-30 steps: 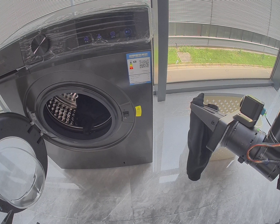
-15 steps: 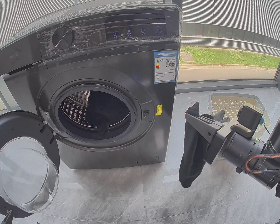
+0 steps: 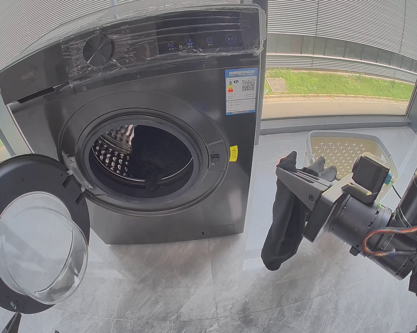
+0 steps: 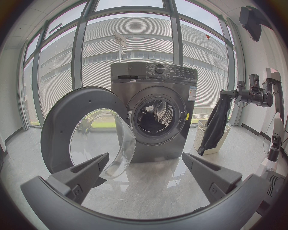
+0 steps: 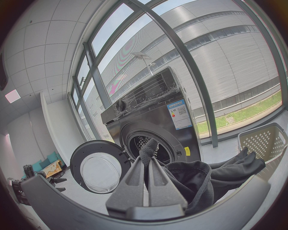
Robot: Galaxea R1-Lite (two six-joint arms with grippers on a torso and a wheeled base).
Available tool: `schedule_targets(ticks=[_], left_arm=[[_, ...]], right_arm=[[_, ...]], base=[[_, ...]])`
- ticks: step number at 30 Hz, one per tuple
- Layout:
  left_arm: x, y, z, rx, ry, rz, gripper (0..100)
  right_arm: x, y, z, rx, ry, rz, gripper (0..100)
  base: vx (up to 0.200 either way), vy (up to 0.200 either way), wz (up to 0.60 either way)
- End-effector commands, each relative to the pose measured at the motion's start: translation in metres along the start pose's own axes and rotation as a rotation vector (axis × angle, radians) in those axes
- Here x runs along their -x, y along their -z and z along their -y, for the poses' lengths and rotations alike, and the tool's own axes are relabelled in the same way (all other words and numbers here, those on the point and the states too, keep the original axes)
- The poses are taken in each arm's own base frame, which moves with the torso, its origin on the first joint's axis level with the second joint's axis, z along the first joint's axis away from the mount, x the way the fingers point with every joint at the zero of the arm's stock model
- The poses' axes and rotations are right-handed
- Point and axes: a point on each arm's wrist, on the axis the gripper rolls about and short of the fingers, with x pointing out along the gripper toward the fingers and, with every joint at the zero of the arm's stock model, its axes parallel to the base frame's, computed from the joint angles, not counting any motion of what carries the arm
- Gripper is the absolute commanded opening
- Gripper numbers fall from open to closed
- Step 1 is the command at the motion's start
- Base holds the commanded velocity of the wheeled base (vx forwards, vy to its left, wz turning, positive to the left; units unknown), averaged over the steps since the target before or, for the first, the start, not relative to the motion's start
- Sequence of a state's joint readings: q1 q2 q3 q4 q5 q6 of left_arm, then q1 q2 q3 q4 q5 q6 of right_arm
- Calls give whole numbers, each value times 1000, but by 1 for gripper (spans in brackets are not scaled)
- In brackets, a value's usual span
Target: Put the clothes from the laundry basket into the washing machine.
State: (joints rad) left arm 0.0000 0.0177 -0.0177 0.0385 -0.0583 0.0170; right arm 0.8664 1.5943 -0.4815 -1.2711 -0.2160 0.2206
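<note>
Grey marble floor (image 3: 205, 290) runs up to a glass wall, and above it a dark garment (image 3: 283, 216) hangs limp from the right gripper (image 3: 283, 171), whose fingers are pinched tight on a fold near its top. The garment is clear of the basket (image 3: 355, 137) just behind it and well apart from the washer (image 3: 163, 96) on its left. The step in hand looks like the carry to the drum (image 3: 142, 156). To do it well, keep the pinch firm, lift so the trailing end clears the lower lip, enter through the middle of the opening, and let go only once most of the cloth is inside; a low tail could drape over the rim. The door (image 3: 31, 233) stands wide open on the left, out of the path. The left gripper (image 4: 145, 158) sits low, fingers spread, holding nothing. The right wrist view gives the closed fingertips and bunched cloth close up. The left wrist view gives the garment's whole hang, with its end off the floor.
</note>
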Motion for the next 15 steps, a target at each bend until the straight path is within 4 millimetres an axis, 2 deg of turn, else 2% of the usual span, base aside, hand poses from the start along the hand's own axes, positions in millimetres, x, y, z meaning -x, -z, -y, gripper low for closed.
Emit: schedule_targets(ticks=[1, 5, 15], left_arm=[[0, 5, 0, 0, 0, 0, 100], [0, 5, 0, 0, 0, 0, 100], [0, 5, 0, 0, 0, 0, 100]], right_arm=[[0, 1, 0, 0, 0, -2, 0], [0, 1, 0, 0, 0, -2, 0], [-2, -2, 0, -2, 3, 10, 0]], base=[[0, 0, 0], [0, 0, 0], [0, 200, 0]])
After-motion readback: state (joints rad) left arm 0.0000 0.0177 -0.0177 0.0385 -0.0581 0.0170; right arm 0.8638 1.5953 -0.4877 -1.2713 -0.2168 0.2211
